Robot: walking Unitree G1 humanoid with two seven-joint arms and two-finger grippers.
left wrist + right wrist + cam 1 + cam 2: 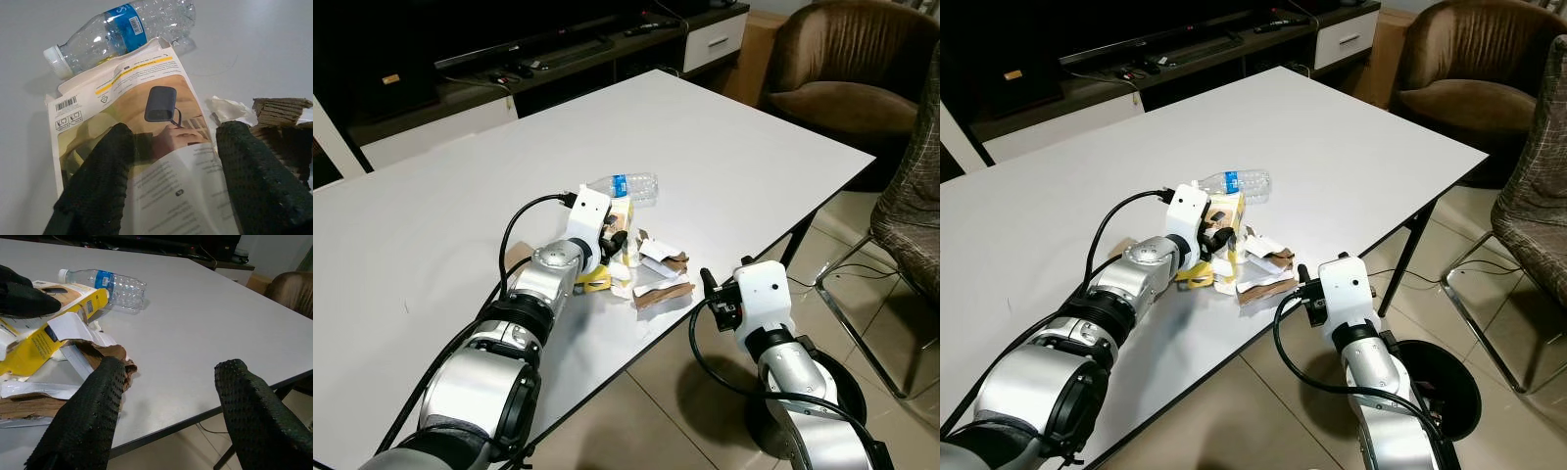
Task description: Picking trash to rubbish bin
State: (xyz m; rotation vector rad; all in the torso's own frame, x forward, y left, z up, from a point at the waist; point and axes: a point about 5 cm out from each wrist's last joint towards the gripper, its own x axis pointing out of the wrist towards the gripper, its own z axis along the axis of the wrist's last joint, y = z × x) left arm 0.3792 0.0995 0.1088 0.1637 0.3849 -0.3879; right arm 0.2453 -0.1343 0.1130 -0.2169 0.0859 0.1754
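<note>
The left pincer (171, 181) hangs low over the yellow and white carton (142, 147), its two black fingers (98, 181) spread wide, one over its face and one at its right edge, and gripping nothing yet. The carton lies in a small heap of torn cardboard (663, 291) near the front edge of the white counter (744, 147), and a crushed plastic bottle (625, 185) lies just behind the carton, touching it. The right pincer (166, 416) waits released beside the counter edge, over the floor, above a dark round rubbish bin (1449, 392). I judge the step is the grasp of the carton. The next move calls for lowering, clenching on the carton, then carrying it to the bin
</note>
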